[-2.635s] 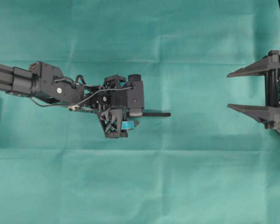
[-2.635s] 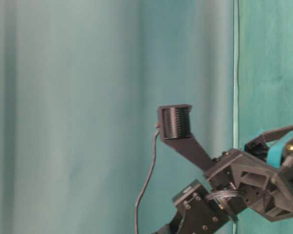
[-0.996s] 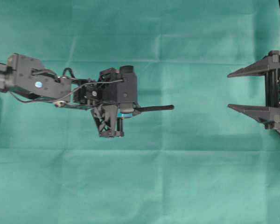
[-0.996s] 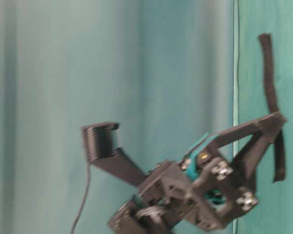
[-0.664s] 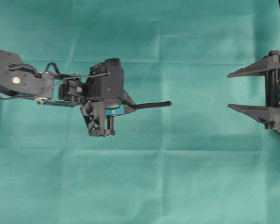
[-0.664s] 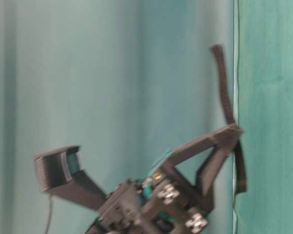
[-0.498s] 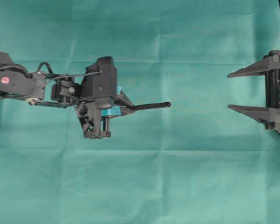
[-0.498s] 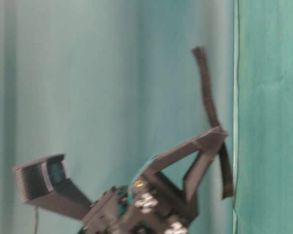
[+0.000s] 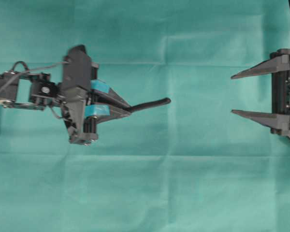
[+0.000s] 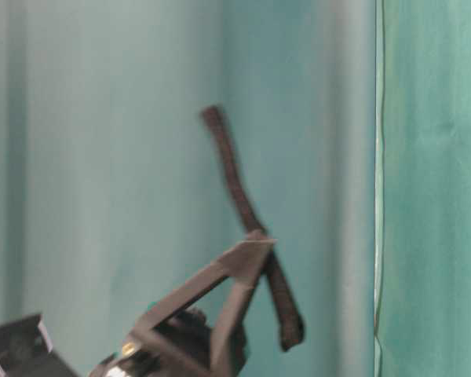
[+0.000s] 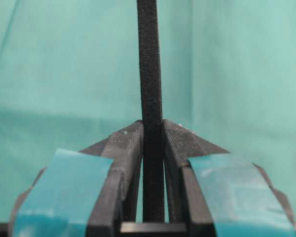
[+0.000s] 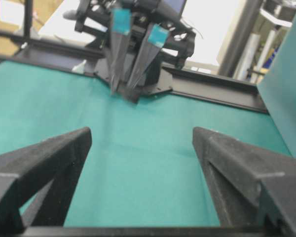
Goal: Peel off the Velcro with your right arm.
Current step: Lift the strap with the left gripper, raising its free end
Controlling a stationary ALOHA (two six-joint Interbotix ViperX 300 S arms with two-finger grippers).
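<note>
The left gripper [image 9: 128, 109], its two fingers patched with teal tape [image 11: 64, 190], is clamped on the Velcro [image 9: 149, 104] above a table draped in green cloth [image 9: 183, 183], as seen from overhead. The black strap juts out of the pinched fingertips toward the right of that view, its rounded free end pointing at the other arm, held clear of the cloth. From the left wrist camera, the Velcro [image 11: 150, 74] stands straight up between the two dark fingers [image 11: 126, 153], which press on it from either side; a further stretch of it runs down behind the tips into the gap between them. The table-level view, somewhat blurred, shows the strap [image 10: 234, 184] tilted, with a long part rising above the fingertips and a shorter tail [image 10: 286, 318] hanging below them. At the right edge of the overhead view the right gripper [image 9: 232, 94] waits well apart from the strap, its plain black wedge fingers [image 9: 253, 71] spread wide with nothing between them. Its own wrist camera looks along those spread fingers [image 12: 44, 158] across the green cloth toward the left gripper [image 12: 129, 94] at the far side, tips pointing down; the strap itself cannot be made out there.
</note>
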